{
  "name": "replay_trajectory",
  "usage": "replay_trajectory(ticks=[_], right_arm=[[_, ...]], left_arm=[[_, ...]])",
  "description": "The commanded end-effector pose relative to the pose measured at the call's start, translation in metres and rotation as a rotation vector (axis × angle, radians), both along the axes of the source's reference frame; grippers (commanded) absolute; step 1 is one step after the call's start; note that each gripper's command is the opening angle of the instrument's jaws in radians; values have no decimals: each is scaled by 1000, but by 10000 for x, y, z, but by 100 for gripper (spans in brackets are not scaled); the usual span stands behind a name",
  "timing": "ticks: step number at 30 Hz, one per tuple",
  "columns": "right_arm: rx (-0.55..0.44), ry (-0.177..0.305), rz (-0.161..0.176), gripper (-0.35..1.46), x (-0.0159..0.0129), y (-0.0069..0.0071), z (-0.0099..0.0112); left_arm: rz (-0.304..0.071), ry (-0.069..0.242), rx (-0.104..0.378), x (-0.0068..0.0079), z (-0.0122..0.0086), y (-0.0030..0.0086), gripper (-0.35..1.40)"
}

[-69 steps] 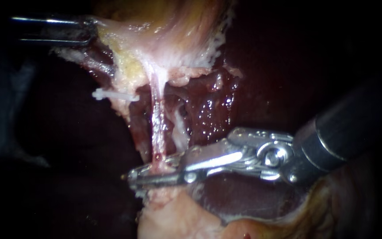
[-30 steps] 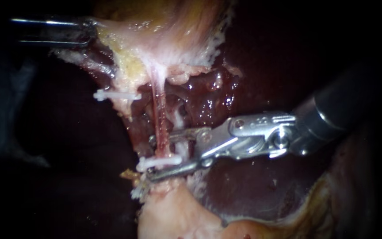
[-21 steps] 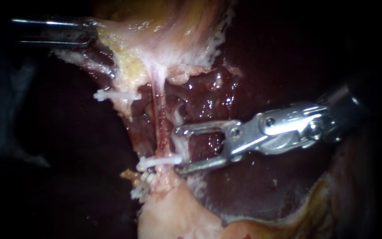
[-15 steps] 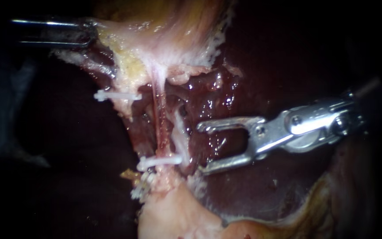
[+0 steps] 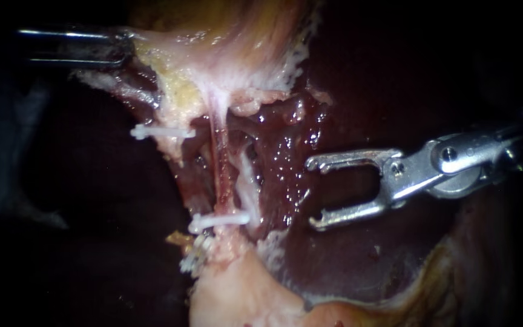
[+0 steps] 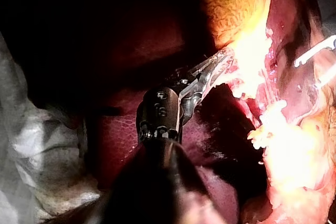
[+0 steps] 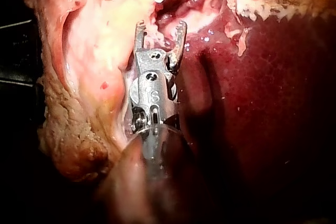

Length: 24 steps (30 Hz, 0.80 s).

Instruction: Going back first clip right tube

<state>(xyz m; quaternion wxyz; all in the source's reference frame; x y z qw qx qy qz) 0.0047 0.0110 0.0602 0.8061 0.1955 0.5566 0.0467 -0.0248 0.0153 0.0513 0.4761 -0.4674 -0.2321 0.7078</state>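
white plastic clip (image 5: 219, 220) sitting across slim pink right tube (image 5: 218, 172) | steel right instrument (image 5: 312, 192) jaws being held apart, empty, clear of tube | pale gallbladder tissue (image 5: 225, 48) being clamped by dark left instrument (image 5: 119, 47) | retreat judged nearly done

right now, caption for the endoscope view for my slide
Right instrument, jaws open, clear of the tube and its white clip.
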Motion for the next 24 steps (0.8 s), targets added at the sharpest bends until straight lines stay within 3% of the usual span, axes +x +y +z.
replay_trajectory(ticks=[1,6,14,24], right_arm=[[0,0,0,50,0,0,0],[0,0,0,50,-1,0,0],[0,0,1,50,-1,0,0],[0,0,1,50,-1,0,0]], left_arm=[[-1,1,-4,-3,3,-2,-35],[-1,5,-11,-21,24,-15,-35],[4,5,-21,-44,42,-21,-35],[12,-2,-18,-48,46,-23,-35]])
